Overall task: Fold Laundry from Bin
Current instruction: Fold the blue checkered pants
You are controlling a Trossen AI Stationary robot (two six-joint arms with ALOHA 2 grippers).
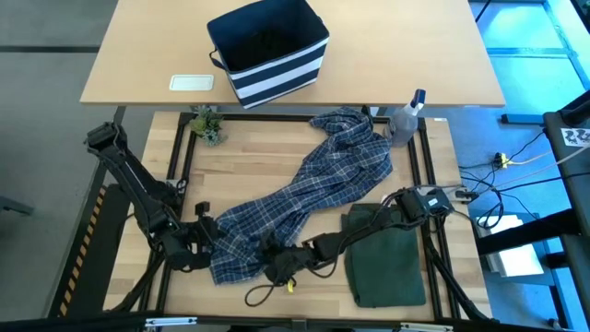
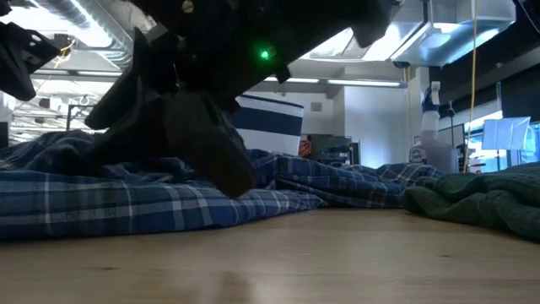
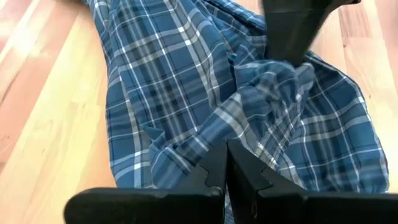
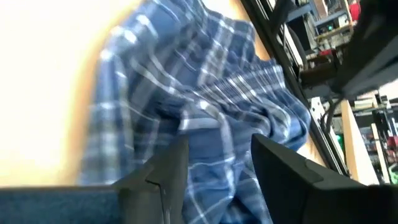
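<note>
The blue-and-white plaid shirt [image 1: 313, 184] lies stretched slantwise across the table, from the far right to the near left. Right of it, the dark olive-green garment [image 1: 383, 263] lies folded flat. The navy striped bin [image 1: 267, 51] stands on the far table. My left gripper [image 3: 227, 155] is shut, over the shirt's near-left end [image 1: 205, 238]. My right gripper [image 4: 219, 142] is open at the shirt's near end [image 1: 277, 266], with a raised fold between its fingers. My left gripper: I cannot tell whether its shut fingers touch the plaid cloth beneath them. My right gripper comes slanting down from the table's right. Its fingers [image 4: 174, 168] stand on either side of a bunched fold [image 3: 273, 81] near the shirt's near end. The shirt lies on the table.
A clear spray bottle [image 1: 406, 118] stands at the far right beside the shirt's far end. A small plant [image 1: 210, 124] sits at the far left corner. My right gripper's own cable hangs near the front edge. Bare wood shows left of the shirt.
</note>
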